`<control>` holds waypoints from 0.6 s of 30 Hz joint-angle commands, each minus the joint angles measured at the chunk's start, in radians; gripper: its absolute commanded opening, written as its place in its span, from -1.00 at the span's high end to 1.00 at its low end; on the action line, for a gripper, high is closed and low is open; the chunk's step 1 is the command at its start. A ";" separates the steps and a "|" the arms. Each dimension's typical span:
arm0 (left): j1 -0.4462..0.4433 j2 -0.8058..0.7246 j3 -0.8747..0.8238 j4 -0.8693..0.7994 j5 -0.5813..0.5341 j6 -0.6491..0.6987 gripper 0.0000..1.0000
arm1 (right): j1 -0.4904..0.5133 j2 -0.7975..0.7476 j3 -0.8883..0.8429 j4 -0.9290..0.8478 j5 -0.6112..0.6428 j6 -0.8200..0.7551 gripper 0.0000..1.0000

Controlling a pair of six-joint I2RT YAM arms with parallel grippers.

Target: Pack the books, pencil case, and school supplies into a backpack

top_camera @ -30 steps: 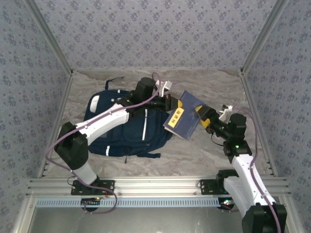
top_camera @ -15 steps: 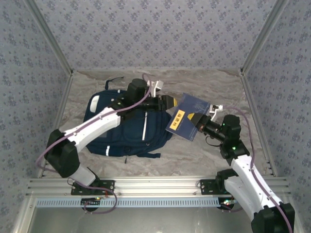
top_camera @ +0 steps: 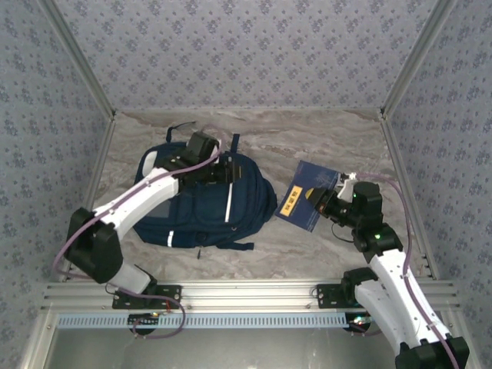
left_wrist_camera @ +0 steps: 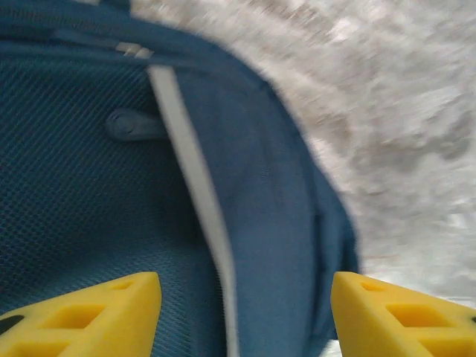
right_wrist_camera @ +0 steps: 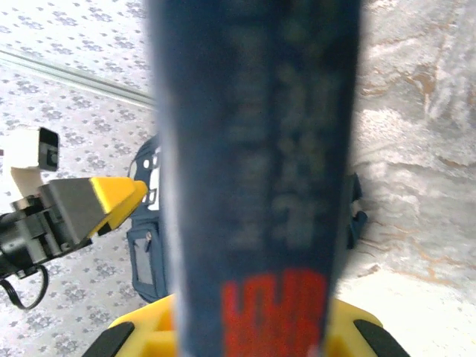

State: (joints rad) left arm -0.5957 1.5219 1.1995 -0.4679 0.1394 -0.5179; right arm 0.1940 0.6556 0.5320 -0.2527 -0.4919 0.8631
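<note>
One backpack [top_camera: 192,211], one navy book [top_camera: 314,184] and two arms are on view.

Toward the left edge of the counter [top_camera: 330,134] the backpack lies flat, front up. Its long axis runs roughly left to right, with the white-patch end toward the left edge and the rounded end toward the middle. Two white stripes show on it from above. The left gripper [top_camera: 224,171] hangs over the far right part of the backpack, fingers spread and holding nothing. The left wrist view shows what the top view cannot: the two yellow fingers [left_wrist_camera: 97,312] well apart, with one white stripe and blue mesh fabric between them.

Right of the backpack and apart from it, toward the right edge, is the book. Its long axis runs from far right to near left and a yellow label sits on its near left part. The right gripper [top_camera: 320,201] pinches it at its right side. From above I cannot tell whether the book's low edge touches the counter. The right wrist view shows the book close up and blurred, rising from between the yellow fingers, with red print near the grip. Left of the book there, the left gripper's yellow tip and the backpack appear.
</note>
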 commanded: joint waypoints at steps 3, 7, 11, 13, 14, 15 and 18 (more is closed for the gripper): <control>-0.001 0.094 -0.004 -0.003 -0.015 0.042 -0.14 | -0.006 -0.026 0.021 -0.033 0.009 -0.044 1.00; -0.002 0.145 0.013 0.047 0.064 0.013 0.09 | -0.014 -0.030 0.014 -0.042 0.004 -0.057 1.00; -0.019 0.164 0.032 0.070 0.098 0.003 0.40 | -0.018 -0.029 -0.016 -0.027 -0.008 -0.048 1.00; -0.030 0.172 0.043 0.059 0.097 0.007 0.42 | -0.022 -0.030 -0.028 -0.012 -0.014 -0.036 1.00; -0.036 0.173 0.046 0.051 0.093 0.010 0.42 | -0.024 -0.030 -0.032 -0.007 -0.017 -0.032 1.00; -0.039 0.171 0.046 0.046 0.087 0.013 0.42 | -0.025 -0.030 -0.035 -0.004 -0.020 -0.030 1.00; -0.047 0.157 0.036 0.038 0.086 0.010 0.48 | -0.029 -0.029 -0.035 -0.002 -0.024 -0.029 1.00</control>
State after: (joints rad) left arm -0.6132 1.6794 1.2076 -0.4423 0.1745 -0.5137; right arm 0.1715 0.6411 0.4999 -0.2958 -0.4896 0.8330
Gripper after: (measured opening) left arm 0.267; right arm 0.132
